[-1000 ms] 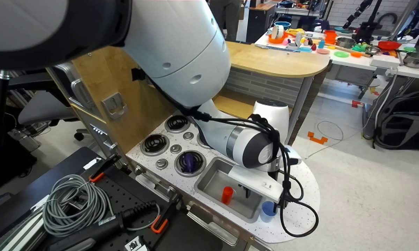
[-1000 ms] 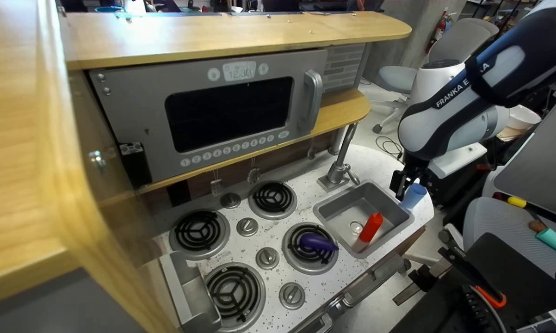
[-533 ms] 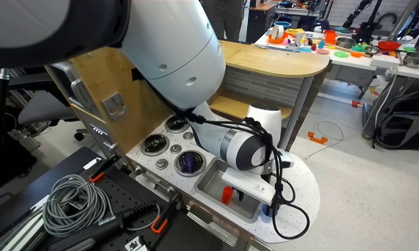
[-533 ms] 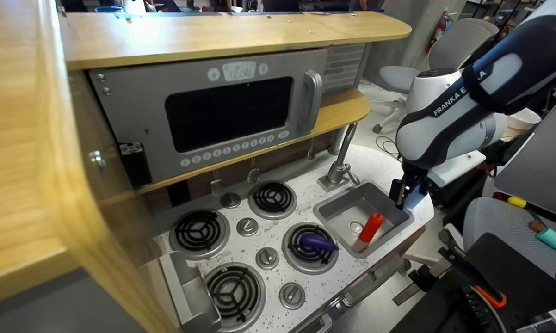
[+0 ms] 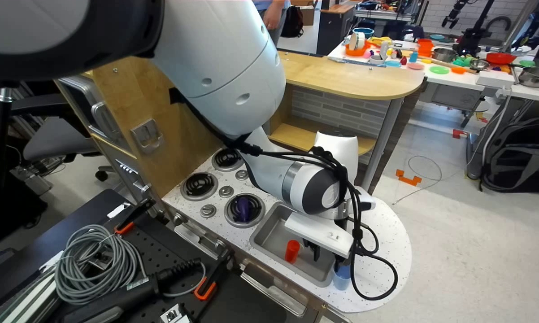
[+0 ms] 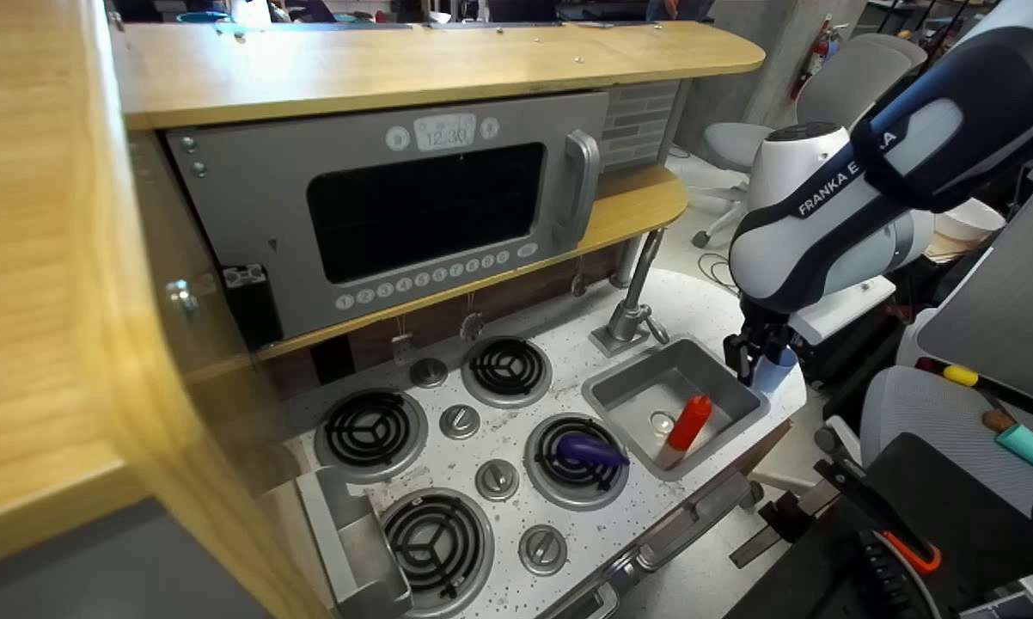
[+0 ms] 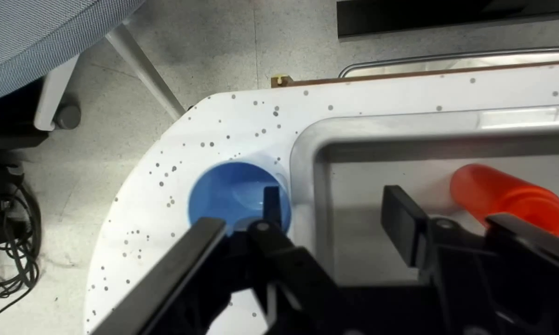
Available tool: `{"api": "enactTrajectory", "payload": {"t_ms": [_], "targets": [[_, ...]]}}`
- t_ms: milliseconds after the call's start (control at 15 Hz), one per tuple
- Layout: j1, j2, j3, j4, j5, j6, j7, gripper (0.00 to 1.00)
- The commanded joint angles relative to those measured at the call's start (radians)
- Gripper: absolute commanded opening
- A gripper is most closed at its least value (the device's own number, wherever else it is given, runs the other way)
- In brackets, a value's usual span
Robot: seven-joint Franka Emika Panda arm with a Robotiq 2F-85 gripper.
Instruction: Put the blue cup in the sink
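Observation:
The light-blue cup point(image 7: 214, 200) stands on the white speckled counter, close beside the end rim of the sink. It also shows in both exterior views point(image 5: 341, 281) point(image 6: 773, 373), partly covered by the gripper. The grey sink point(image 7: 305, 149) lies to the right of the cup in the wrist view, and its basin shows in both exterior views point(image 5: 274, 231) point(image 6: 641, 395). My gripper point(image 7: 335, 209) is open. In the wrist view one finger overlaps the cup's mouth and the other is over the sink, with the cup's sink-side wall between. Whether the finger is inside or above the cup, I cannot tell.
A red object point(image 7: 502, 193) lies in the sink. A purple object point(image 6: 589, 449) rests on a stove burner. The metal faucet point(image 6: 628, 322) rises behind the sink. The counter's rounded edge point(image 7: 137, 174) is just beyond the cup.
My gripper has moved down and a little toward the sink, then slightly back up over the last half second. It is still open but closing, and the cup shows no clear movement.

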State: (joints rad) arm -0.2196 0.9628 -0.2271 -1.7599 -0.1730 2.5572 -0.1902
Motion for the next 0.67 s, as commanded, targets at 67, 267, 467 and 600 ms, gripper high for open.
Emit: {"api": "enactTrajectory", "payload": {"t_ms": [67,267,467,600], "targets": [[0.015,0.006,-0.018,0.023,-0.033,0.001,0.022,0.18],[0.009,-0.018,-0.007,0.017,-0.024,-0.007,0.013,0.0],[0.002,-0.05,0.008,0.003,-0.015,-0.016,-0.001,0.0],[-0.012,-0.101,0.041,-0.048,-0.003,-0.016,-0.032,0.0]]}}
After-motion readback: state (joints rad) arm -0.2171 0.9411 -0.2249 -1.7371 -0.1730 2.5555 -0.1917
